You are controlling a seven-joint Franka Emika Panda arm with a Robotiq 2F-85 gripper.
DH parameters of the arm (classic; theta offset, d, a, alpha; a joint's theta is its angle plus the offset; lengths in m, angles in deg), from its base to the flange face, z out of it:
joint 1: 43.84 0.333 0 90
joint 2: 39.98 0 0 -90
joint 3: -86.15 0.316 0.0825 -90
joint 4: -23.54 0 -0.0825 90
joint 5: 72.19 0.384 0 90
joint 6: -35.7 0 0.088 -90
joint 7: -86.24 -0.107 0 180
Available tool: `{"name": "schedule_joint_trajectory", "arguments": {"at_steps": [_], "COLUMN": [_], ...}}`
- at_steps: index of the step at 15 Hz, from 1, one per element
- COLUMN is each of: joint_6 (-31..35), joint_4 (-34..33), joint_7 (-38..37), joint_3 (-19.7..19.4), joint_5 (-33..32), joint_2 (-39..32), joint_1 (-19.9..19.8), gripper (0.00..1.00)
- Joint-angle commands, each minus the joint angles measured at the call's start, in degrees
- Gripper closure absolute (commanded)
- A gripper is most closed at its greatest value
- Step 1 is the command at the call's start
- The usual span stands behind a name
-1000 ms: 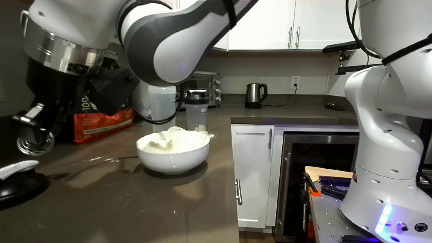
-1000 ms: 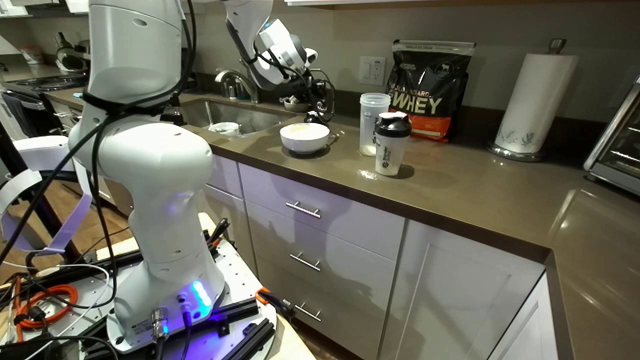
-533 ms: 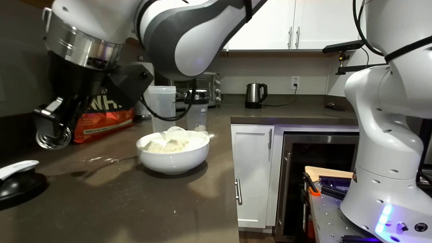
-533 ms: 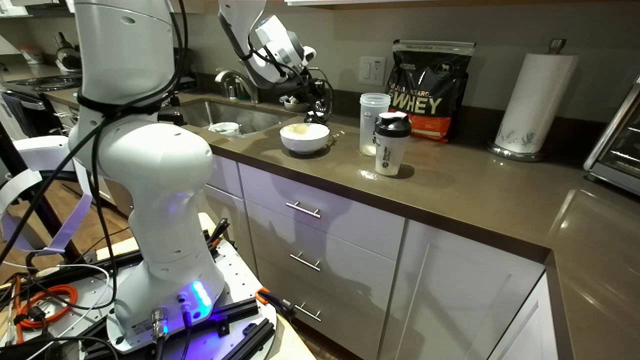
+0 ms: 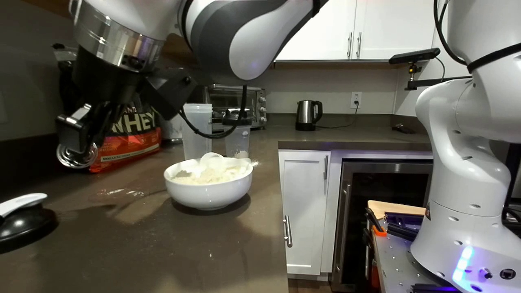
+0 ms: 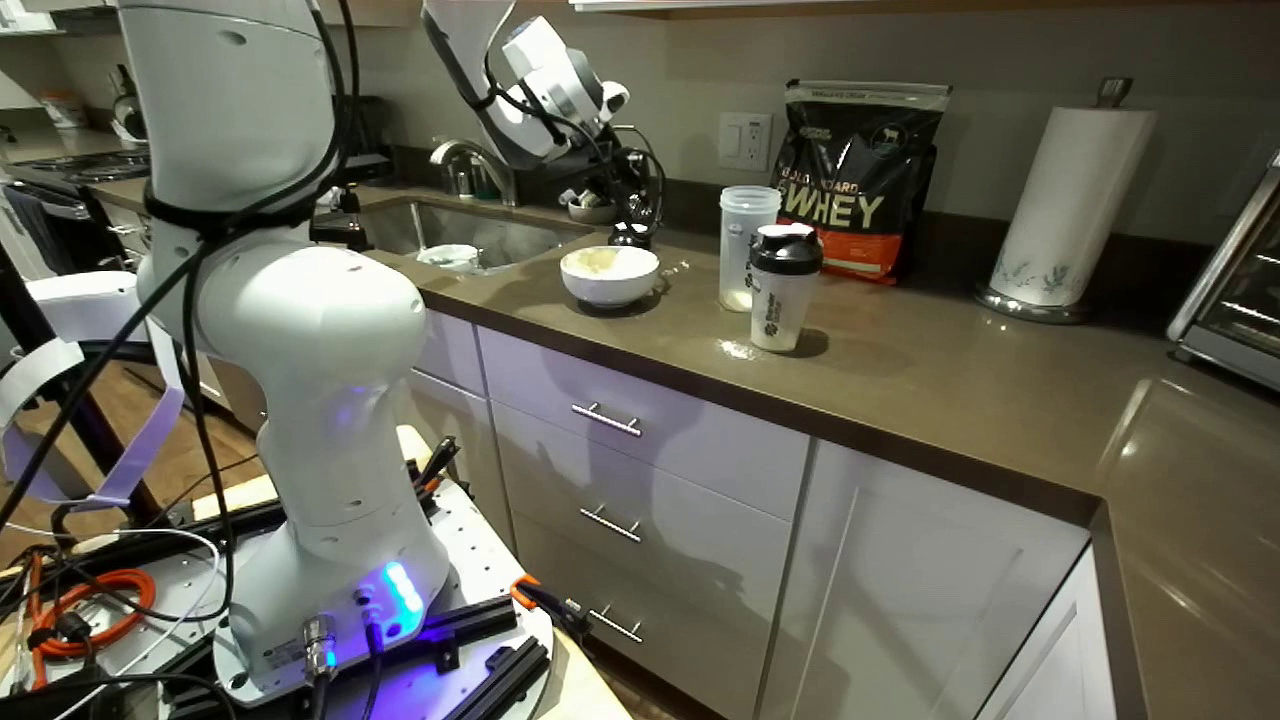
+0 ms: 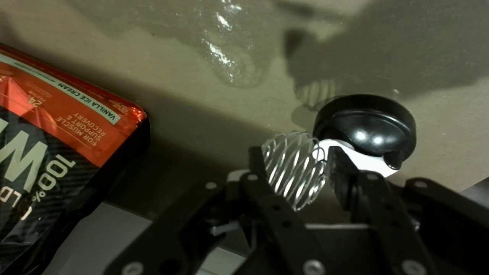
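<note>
My gripper (image 7: 297, 162) is shut on a silver wire whisk ball (image 7: 292, 172), its coils squeezed between the two black finger pads. In an exterior view the whisk ball (image 5: 76, 156) hangs above the counter, in front of the protein bag. Below it in the wrist view lies a round black lid (image 7: 368, 124) with a white flip part, partly hidden behind a finger. In both exterior views a white bowl (image 5: 208, 192) of pale powder stands on the counter; a clear scoop (image 5: 212, 160) rests in the powder. The black and red bag (image 7: 72, 103) stands left in the wrist view.
A tall clear cup (image 6: 745, 235) and a shaker bottle (image 6: 780, 305) with a black lid stand near the bag. Spilled powder (image 7: 219, 53) marks the counter. A sink (image 6: 480, 245), paper towel roll (image 6: 1075, 210), toaster oven (image 5: 240, 101) and kettle (image 5: 307, 116) are also around.
The arm has carried the whisk ball rightward and slightly up in an exterior view, from over the black lid toward the bag. The grip on it looks the same; bowl, cups and lid stay put.
</note>
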Motion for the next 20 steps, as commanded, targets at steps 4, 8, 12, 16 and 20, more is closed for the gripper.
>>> {"name": "schedule_joint_trajectory", "arguments": {"at_steps": [4, 8, 12, 16, 20], "joint_6": [-0.36, -1.13, -2.15, -3.42, -5.3], "joint_4": [3.87, 4.51, 5.22, 5.48, 5.59], "joint_7": [-2.48, -2.4, -2.42, -2.6, -1.67], "joint_3": [-1.01, -1.45, -1.74, -1.96, 2.76], "joint_5": [-2.01, -1.98, -2.07, -2.39, -1.13], "joint_2": [5.31, 7.04, 8.73, 10.26, 11.75], "joint_1": [0.07, 0.06, 0.11, 0.01, -5.26], "gripper": [0.53, 0.51, 0.47, 0.47, 0.48]}}
